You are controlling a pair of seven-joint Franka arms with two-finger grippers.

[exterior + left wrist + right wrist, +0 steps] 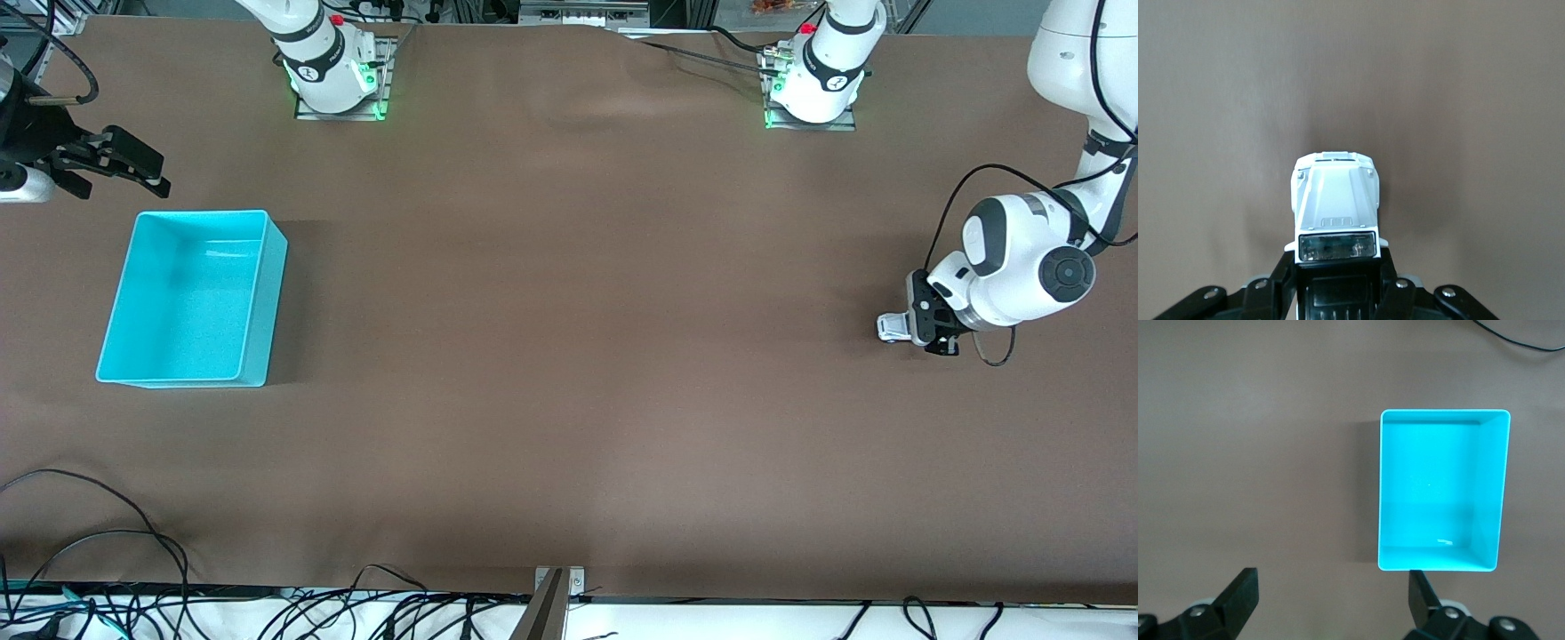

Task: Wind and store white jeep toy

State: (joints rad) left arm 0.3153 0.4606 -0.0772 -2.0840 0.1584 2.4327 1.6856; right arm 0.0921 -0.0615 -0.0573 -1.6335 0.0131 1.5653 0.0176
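Brown cloth covers the whole table, matt and slightly creased, a plain running surface for a wind-up car. Item one: the white jeep toy, boxy with a pale bonnet and dark windscreen, pinched at its rear by the left gripper, whose jaws are closed on the toy's flanks; its nose pokes out past the fingers at the left arm's end of the table. It sits low, at or just above the cloth, though I cannot tell whether the wheels touch; held down low like this, it looks ready to be dragged backward to load its spring. Item two: a turquoise bin, open-topped and with nothing in it, standing well apart from the toy at the right arm's end of the table, presumably the storage place. Item three: the right gripper, jaws spread wide and holding nothing, waiting in the air just off the bin's edge farther from the front camera, its wrist camera looking down into the bin. By my reckoning the winding is in hand and the storing is not yet begun.
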